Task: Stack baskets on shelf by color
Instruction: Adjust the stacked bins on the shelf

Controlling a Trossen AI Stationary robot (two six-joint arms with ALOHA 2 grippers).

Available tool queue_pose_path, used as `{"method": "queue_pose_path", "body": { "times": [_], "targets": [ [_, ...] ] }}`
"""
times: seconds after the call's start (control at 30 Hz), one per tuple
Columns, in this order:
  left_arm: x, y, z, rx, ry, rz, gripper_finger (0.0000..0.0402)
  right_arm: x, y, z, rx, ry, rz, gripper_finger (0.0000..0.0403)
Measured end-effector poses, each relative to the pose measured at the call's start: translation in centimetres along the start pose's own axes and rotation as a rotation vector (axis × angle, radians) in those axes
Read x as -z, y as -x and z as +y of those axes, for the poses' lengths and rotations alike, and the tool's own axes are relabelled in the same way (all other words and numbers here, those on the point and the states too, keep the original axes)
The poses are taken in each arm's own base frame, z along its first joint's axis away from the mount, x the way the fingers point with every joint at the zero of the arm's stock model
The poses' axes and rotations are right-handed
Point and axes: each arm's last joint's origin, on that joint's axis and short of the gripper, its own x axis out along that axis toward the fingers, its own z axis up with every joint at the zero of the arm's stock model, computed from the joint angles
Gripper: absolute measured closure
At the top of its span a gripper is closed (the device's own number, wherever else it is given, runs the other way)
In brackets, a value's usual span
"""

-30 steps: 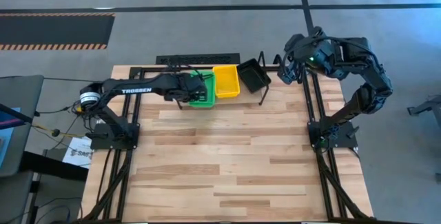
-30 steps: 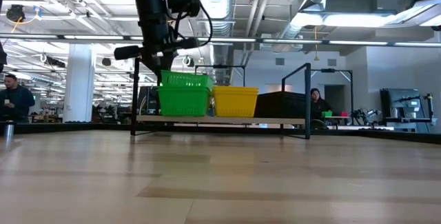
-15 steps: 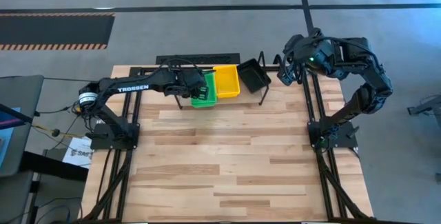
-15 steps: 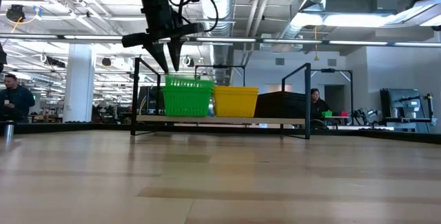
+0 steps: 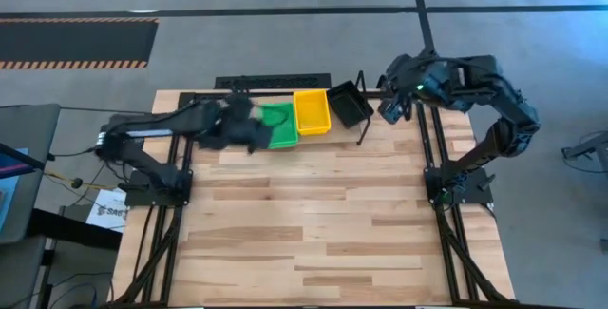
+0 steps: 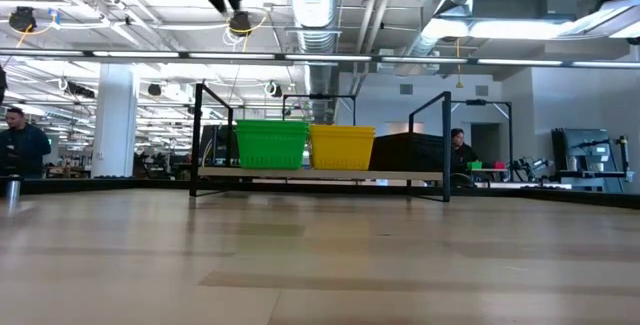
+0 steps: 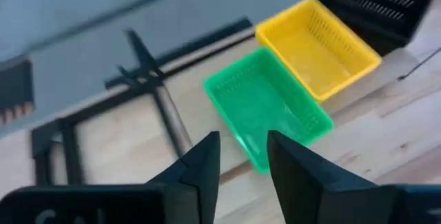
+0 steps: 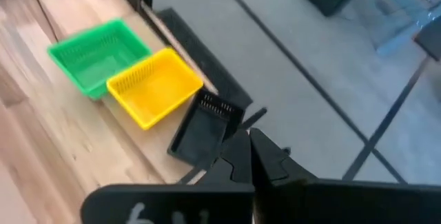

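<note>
the green basket point(image 5: 278, 125) sits at one end of the shelf point(image 6: 320, 174), the yellow basket point(image 5: 312, 112) touching it in the middle and the black basket point(image 5: 349, 105) at the other end. you'd judge these mesh plastic baskets light, a bit springy and slick; take them by a rim wall. the left gripper point(image 7: 242, 158) hangs above the green basket, jaws apart and empty. the right gripper point(image 8: 247, 156), jaws together, waits near the black basket. the shelf stands on a wooden tabletop point(image 5: 313, 223); beyond is an open workshop.

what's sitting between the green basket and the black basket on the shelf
The yellow basket sits between the green basket and the black basket on the shelf; the high and low views both show it.
</note>
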Motion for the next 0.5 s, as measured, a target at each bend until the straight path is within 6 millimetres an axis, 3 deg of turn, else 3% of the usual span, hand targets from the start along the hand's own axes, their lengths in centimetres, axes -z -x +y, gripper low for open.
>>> {"method": "queue_pose_path", "body": {
  "times": [0.1, 0.2, 0.37, 0.5],
  "targets": [
    [1.6, 3.7, 1.2, 0.006, 0.02, -0.049, 0.0305, 1.3, -0.9, 0.5, 0.005, -0.018, 0.06, 0.0402],
    [3.5, 5.9, 1.8, 0.084, 0.054, -0.087, 0.0328, 3.5, -2.1, 1.1, 0.012, -0.062, 0.142, 0.0402],
    [6.6, 6.7, 2.1, 0.128, -0.029, -0.11, 0.0391, 9.0, -5.0, 3.7, 0.049, -0.18, 0.282, 0.0403],
    [8.2, 6.3, 3.0, 0.133, -0.044, -0.083, 0.0399, 13.7, -7.1, 5.8, -0.098, -0.358, 0.291, 0.0403]
  ]
}}
